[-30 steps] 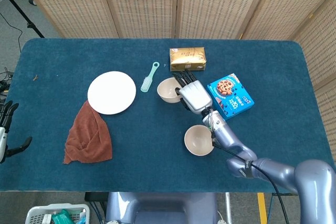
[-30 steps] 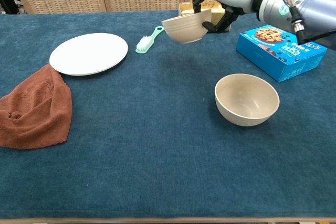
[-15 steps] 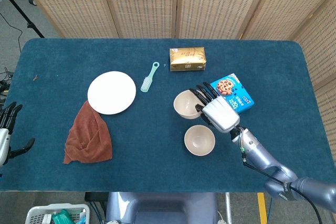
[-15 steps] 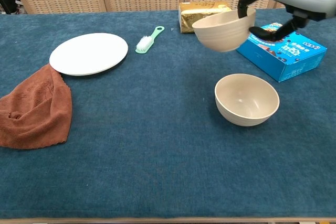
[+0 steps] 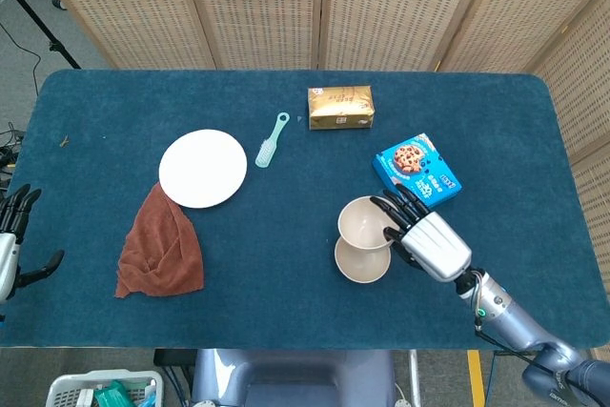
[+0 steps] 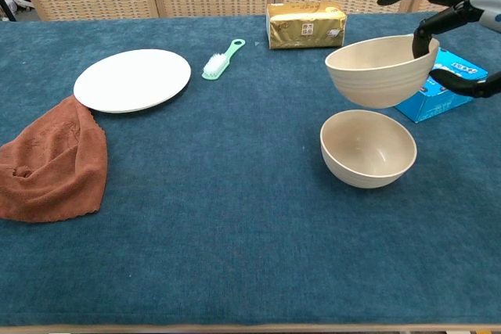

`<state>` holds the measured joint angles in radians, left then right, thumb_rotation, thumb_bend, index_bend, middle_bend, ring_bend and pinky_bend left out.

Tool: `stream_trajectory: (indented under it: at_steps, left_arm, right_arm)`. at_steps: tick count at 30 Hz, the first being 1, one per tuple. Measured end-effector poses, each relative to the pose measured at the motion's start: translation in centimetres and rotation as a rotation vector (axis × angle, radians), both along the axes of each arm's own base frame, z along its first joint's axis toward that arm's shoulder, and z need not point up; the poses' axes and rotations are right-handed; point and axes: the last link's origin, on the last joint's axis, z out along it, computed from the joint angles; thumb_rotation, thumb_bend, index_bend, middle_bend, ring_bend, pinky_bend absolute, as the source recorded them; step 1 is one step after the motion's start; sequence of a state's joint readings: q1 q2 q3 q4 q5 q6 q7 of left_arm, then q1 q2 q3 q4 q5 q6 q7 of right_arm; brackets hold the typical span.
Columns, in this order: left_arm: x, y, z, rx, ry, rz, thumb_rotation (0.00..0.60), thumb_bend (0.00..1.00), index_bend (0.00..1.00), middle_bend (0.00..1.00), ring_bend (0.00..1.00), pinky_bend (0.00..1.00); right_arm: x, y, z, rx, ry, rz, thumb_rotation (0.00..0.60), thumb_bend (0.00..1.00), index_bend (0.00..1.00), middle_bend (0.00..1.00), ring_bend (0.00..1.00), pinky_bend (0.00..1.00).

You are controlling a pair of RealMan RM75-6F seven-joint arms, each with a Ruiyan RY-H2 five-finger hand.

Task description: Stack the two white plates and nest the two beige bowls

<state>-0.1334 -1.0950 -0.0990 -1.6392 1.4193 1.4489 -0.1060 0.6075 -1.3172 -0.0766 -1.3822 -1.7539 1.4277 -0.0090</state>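
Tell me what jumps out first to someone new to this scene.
The right hand holds a beige bowl in the air, just above a second bowl on the table's right side. On the left, a white plate lies beside a brown cloth.

Open blue cloth is seen along the near edge of the blue-clothed table and across its middle; the left part is taken up by a round white plate with a crumpled rust-brown towel touching its near rim; a mint-green plastic brush lies just beside the plate; a gold foil packet stands at the far edge; the right side is blocked by a blue cardboard cookie box, a beige bowl on the cloth, and a second beige bowl held above it by the right hand; a clear lane is left between brush and bowls.
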Motion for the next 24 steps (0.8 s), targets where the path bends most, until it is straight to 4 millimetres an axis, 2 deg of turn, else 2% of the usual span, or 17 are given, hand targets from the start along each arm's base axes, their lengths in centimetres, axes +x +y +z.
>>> stream_trajectory:
  at_steps: [11, 24]
  left_arm:
    - [0.0, 0.0, -0.1, 0.002, 0.008, -0.001, 0.600, 0.27, 0.00, 0.00, 0.00, 0.00]
    - [0.0, 0.0, -0.2, -0.004, 0.005, 0.001, 0.600, 0.27, 0.00, 0.00, 0.00, 0.00]
  right_arm:
    - [-0.5, 1.7, -2.5, 0.063, 0.000, 0.006, 0.600, 0.53, 0.64, 0.09, 0.00, 0.00]
    - [-0.8, 1.6, -4.0, 0.067, 0.007, -0.007, 0.600, 0.53, 0.64, 0.09, 0.00, 0.00]
